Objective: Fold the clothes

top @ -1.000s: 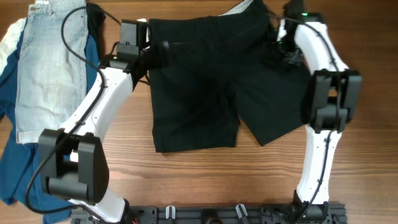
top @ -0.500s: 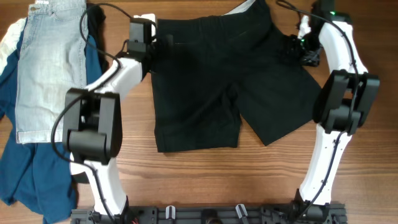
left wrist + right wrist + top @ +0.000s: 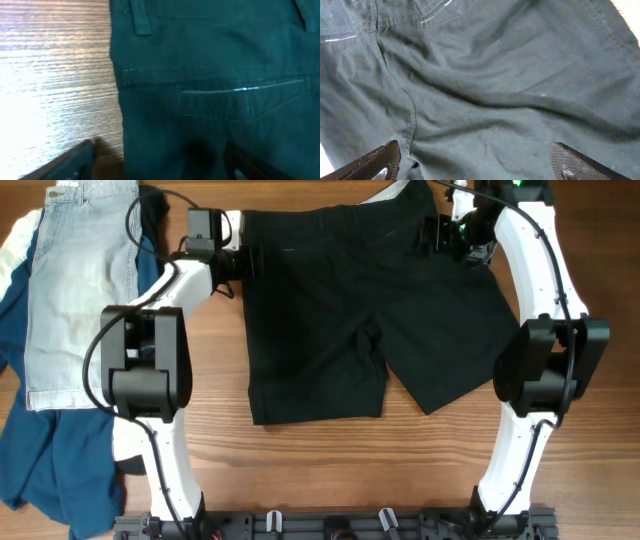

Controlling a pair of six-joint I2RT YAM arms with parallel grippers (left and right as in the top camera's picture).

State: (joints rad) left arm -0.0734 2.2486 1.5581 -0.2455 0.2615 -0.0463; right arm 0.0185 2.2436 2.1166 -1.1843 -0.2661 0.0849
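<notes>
Far left of overhead: pale-blue denim shorts over a deep-blue garment, not part of the job. Upper centre-left: left gripper, jaws apart, straddling the side edge of the plain black thin-fabric shorts near the waistband, nothing pinched. Shorts lie flat across upper-middle of the wooden table, waistband at top edge, legs pointing down-frame. Upper right: right gripper, fingers spread wide over wrinkled cloth, not gripping. Fabric looks light, limp, prob. slippery, so it'll sag & bunch; best pinch both waistband corners, where the seam is thicker
</notes>
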